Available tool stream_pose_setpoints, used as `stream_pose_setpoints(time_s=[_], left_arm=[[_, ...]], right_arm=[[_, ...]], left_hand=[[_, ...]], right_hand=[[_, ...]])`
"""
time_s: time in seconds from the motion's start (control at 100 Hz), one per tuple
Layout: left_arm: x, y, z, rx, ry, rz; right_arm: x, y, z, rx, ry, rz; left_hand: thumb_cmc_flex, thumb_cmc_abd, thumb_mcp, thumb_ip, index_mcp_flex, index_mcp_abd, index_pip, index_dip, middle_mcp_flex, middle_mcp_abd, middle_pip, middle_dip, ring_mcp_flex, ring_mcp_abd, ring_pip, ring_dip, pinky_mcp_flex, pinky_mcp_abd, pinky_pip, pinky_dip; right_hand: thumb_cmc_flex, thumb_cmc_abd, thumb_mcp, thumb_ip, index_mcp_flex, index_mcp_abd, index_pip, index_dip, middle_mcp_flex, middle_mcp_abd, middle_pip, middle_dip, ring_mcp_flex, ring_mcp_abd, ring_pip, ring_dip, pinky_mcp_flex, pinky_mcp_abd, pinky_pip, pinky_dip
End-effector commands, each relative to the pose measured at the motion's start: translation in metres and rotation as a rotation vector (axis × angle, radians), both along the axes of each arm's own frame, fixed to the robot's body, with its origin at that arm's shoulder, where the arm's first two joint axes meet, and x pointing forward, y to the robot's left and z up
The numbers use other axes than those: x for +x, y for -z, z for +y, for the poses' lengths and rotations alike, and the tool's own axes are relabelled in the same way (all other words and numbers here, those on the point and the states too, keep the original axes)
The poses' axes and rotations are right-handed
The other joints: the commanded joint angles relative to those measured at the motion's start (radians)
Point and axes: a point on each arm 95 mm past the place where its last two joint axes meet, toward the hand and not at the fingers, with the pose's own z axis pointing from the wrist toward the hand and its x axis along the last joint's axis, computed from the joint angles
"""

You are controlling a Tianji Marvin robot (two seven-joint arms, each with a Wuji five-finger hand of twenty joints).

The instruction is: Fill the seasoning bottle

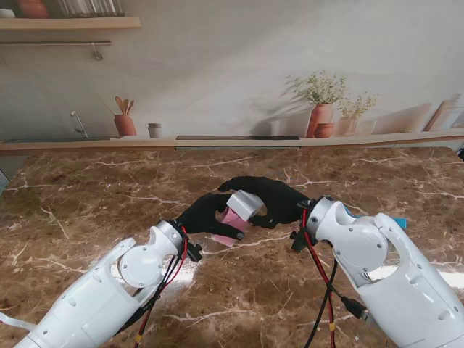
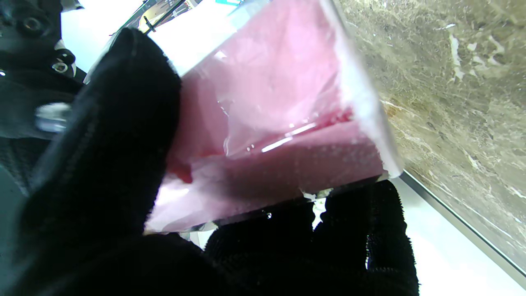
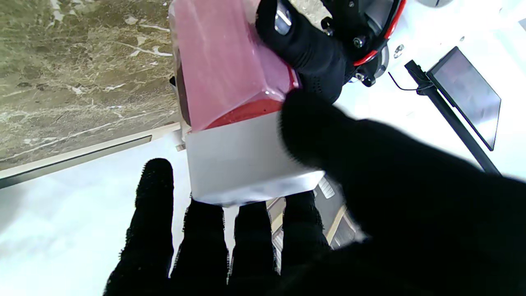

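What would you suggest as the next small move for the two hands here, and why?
Probably the right hand should twist or lift the white cap off. The left hand grips the clear bottle holding pink seasoning, lifted and tilted over the table, and the cap looks seated, so nothing can go in yet.

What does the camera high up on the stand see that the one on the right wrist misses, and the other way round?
Only the stand view shows both white arms, the whole brown marble table and the backdrop's terracotta plant pots. Only the right wrist view shows the square white cap up close, with the right hand's fingers beside it. Both show the clear square bottle of pink seasoning held between the black-gloved left hand and right hand.
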Motion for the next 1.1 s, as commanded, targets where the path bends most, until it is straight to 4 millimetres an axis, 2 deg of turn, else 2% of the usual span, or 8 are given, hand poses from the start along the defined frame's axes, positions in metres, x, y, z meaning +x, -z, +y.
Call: stream_pose_setpoints(time_s=[0.0,0.39,0.45,0.49,0.59,0.8,0.97,1.09], left_arm=[[-0.001,-0.002,-0.004,-0.009,0.007,-0.003],[-0.002,-0.002,-0.004,-0.011,0.005,-0.004],[-0.002,-0.002,-0.003,-0.011,0.004,-0.005],[-0.002,-0.002,-0.003,-0.010,0.004,-0.006],[-0.002,-0.002,-0.003,-0.009,0.004,-0.006],[-0.003,-0.002,-0.003,-0.005,0.008,-0.007],[-0.003,-0.002,-0.002,-0.006,0.002,-0.007],[-0.003,-0.002,-0.001,-0.005,0.001,-0.007]], right_arm=[[-0.001,0.002,0.001,-0.008,0.001,0.004],[-0.005,0.000,0.008,-0.057,0.251,-0.055],[-0.006,-0.002,0.008,-0.100,0.282,-0.065],[-0.007,-0.002,0.008,-0.121,0.294,-0.068],[-0.007,-0.003,0.009,-0.138,0.300,-0.052],[-0.006,-0.001,0.017,-0.142,0.268,-0.024],[-0.005,0.001,0.021,-0.128,0.233,-0.042],[-0.006,-0.001,0.020,-0.079,0.202,-0.048]], left_hand=[[0.162,0.272,0.233,0.011,0.163,-0.298,0.169,0.059,0.049,-0.106,0.098,0.031,-0.015,-0.014,0.012,-0.001,-0.016,-0.019,-0.017,0.008],[0.163,0.269,0.236,0.011,0.165,-0.297,0.169,0.059,0.052,-0.104,0.094,0.031,-0.017,-0.008,0.010,-0.001,-0.017,-0.018,-0.016,0.008],[0.162,0.271,0.235,0.011,0.165,-0.298,0.168,0.058,0.051,-0.105,0.092,0.030,-0.017,-0.009,0.010,-0.001,-0.017,-0.018,-0.016,0.008],[0.162,0.271,0.235,0.011,0.164,-0.299,0.168,0.058,0.051,-0.105,0.092,0.029,-0.018,-0.010,0.010,-0.002,-0.017,-0.018,-0.016,0.008],[0.161,0.272,0.235,0.011,0.163,-0.297,0.167,0.059,0.049,-0.105,0.090,0.027,-0.019,-0.010,0.010,-0.002,-0.017,-0.025,-0.018,0.007],[0.162,0.273,0.232,0.011,0.162,-0.299,0.167,0.060,0.048,-0.106,0.090,0.027,-0.018,-0.012,0.011,-0.002,-0.018,-0.023,-0.020,0.006],[0.161,0.274,0.231,0.011,0.161,-0.302,0.167,0.060,0.049,-0.109,0.090,0.026,-0.019,-0.015,0.011,-0.003,-0.019,-0.023,-0.021,0.005],[0.160,0.274,0.231,0.011,0.161,-0.303,0.168,0.060,0.048,-0.109,0.091,0.025,-0.018,-0.015,0.010,-0.003,-0.019,-0.023,-0.022,0.005]], right_hand=[[-0.101,-0.043,-0.100,-0.017,-0.054,-0.008,-0.038,-0.009,-0.063,0.010,-0.041,-0.043,-0.063,0.015,-0.034,-0.039,-0.025,0.016,-0.054,0.023],[-0.461,0.220,-0.410,-0.031,-0.050,0.009,0.036,0.100,0.053,0.033,-0.010,-0.014,0.149,0.091,0.079,0.033,0.177,0.096,0.097,0.044],[-0.461,0.381,-0.648,0.009,-0.044,0.022,0.049,0.122,0.082,0.035,0.006,0.008,0.194,0.084,0.118,0.079,0.214,0.075,0.165,0.043],[-0.604,0.318,-0.536,0.035,-0.035,0.032,0.065,0.137,0.107,0.042,0.022,0.025,0.265,0.062,0.198,0.142,0.260,0.053,0.245,0.073],[-0.638,0.314,-0.495,0.047,0.006,0.067,0.129,0.176,0.197,0.046,0.111,0.099,0.410,0.016,0.435,0.294,0.355,0.006,0.400,0.125],[-0.533,0.253,-0.515,0.041,0.118,0.112,0.276,0.256,0.378,0.001,0.374,0.311,0.626,-0.034,0.681,0.339,0.553,-0.046,0.627,0.067],[-0.124,0.208,-0.640,0.072,0.200,0.082,0.390,0.309,0.454,-0.019,0.421,0.304,0.696,-0.058,0.611,0.302,0.614,-0.051,0.599,-0.023],[-0.009,0.116,-0.176,0.003,0.253,0.053,0.444,0.301,0.481,-0.026,0.394,0.262,0.677,-0.066,0.546,0.296,0.600,-0.054,0.530,-0.022]])
